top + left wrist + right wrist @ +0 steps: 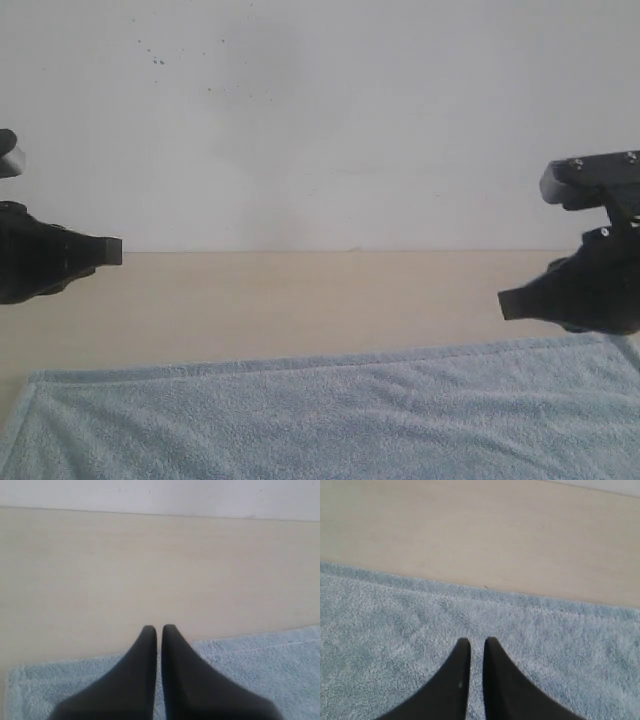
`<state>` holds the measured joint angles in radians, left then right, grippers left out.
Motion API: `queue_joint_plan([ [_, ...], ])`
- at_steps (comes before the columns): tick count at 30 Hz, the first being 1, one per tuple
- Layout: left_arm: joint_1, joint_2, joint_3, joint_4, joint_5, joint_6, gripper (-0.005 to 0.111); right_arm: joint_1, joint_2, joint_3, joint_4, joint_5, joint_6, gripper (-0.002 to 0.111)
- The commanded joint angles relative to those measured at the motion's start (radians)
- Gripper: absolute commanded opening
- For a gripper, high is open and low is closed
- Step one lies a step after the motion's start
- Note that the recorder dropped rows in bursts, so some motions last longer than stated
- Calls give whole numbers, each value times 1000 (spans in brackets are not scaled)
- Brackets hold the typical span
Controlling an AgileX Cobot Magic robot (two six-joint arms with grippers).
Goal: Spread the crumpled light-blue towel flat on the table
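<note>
The towel [330, 415] fills the frame's bottom, pale blue, fluffy, spread flat on the beige desk [300, 300]; its far hem runs nearly straight. At mid-left the left tool [159, 628] and at mid-right the right tool [477, 641] each stand closed to a slit, gripping nothing.

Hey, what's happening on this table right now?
Two robot arms are working with a light-blue towel. It lies spread out and looks flat on the beige table, with its far edge straight. Neither arm holds it. The left gripper and the right gripper hang in the air at either side, fingers drawn together with nothing between them. The spreading looks done, as far as these views show.
</note>
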<state>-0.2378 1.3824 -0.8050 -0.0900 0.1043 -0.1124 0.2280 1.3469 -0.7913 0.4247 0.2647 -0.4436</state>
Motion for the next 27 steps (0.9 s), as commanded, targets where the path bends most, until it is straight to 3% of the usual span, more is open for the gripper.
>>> queue_joint_plan([
  [1,-32,-148,82,-10,34,-24,4,2,-125,159,35,-130,3,9],
  [13,-42,-736,246,-206,296,-26,4,2,-528,373,87,-166,143,9],
  [21,-42,-1145,253,-228,508,12,4,2,-780,375,89,-33,179,9],
  [27,-42,-1309,253,-204,684,42,4,2,-867,375,89,115,195,9],
])
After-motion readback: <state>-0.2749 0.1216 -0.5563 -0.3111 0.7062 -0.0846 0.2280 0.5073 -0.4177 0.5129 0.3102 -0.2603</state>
